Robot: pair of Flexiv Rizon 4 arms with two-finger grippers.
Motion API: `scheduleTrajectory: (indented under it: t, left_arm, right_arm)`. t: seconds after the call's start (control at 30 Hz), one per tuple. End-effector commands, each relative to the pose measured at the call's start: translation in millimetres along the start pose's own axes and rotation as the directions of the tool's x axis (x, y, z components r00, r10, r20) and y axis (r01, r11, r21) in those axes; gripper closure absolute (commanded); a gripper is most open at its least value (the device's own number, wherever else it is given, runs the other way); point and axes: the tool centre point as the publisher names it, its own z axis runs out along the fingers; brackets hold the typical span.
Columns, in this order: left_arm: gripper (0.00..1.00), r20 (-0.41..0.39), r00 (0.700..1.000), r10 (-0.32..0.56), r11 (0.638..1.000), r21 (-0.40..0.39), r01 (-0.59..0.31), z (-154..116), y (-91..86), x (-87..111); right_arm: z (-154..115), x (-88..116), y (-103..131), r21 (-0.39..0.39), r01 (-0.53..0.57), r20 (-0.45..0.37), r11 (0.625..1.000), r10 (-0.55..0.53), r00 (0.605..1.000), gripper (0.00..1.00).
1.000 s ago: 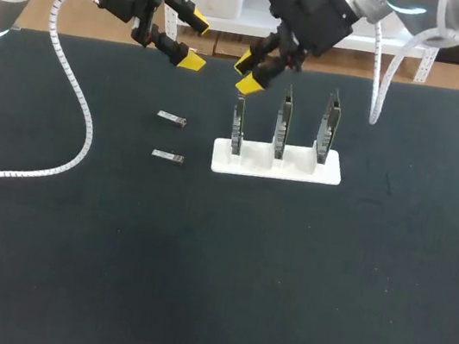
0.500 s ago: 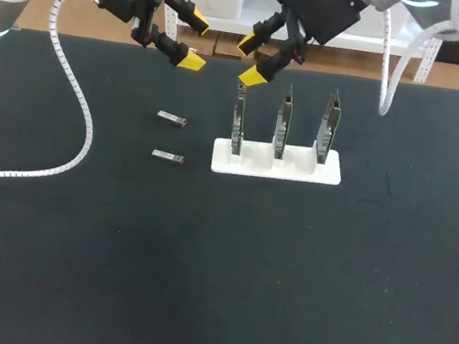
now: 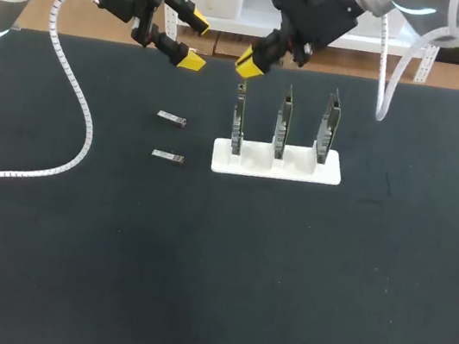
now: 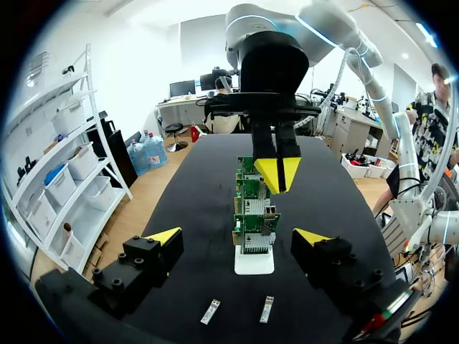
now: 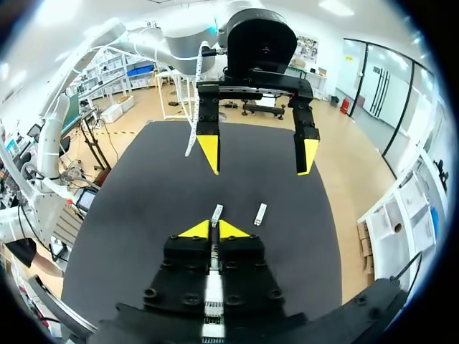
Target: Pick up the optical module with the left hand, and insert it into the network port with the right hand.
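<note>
Head view: the farther optical module (image 3: 171, 118) and the nearer optical module (image 3: 168, 156) lie flat on the black table (image 3: 193, 289), left of the white holder (image 3: 253, 163). My left gripper (image 3: 196, 41) hangs above them toward the far edge, fingers spread, touching neither. My right gripper (image 3: 249, 62), tips pressed together, hovers just above the leftmost board (image 3: 238, 121) standing in the holder.
</note>
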Motion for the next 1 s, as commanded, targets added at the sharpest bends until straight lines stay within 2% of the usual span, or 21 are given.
scheduleTrajectory:
  t: [0.03,0.77,1.0]
  left_arm:
    - [0.00,-0.007,1.000,-0.003,1.000,0.003,0.003,-0.5,0.8,-1.5]
    - [0.00,-0.007,1.000,-0.003,1.000,0.003,0.003,-0.5,0.8,-1.5]
    - [0.00,-0.007,1.000,-0.003,1.000,0.003,0.003,-0.5,0.8,-1.5]
  right_arm:
    - [-0.6,0.3,3.0,0.007,0.000,0.000,1.000,0.000,1.000,1.00]
    - [16.1,22.7,5.5,-0.029,-0.058,0.035,0.998,0.059,0.998,1.00]
    - [13.3,16.0,5.2,-0.028,-0.037,0.036,0.999,0.038,0.999,1.00]
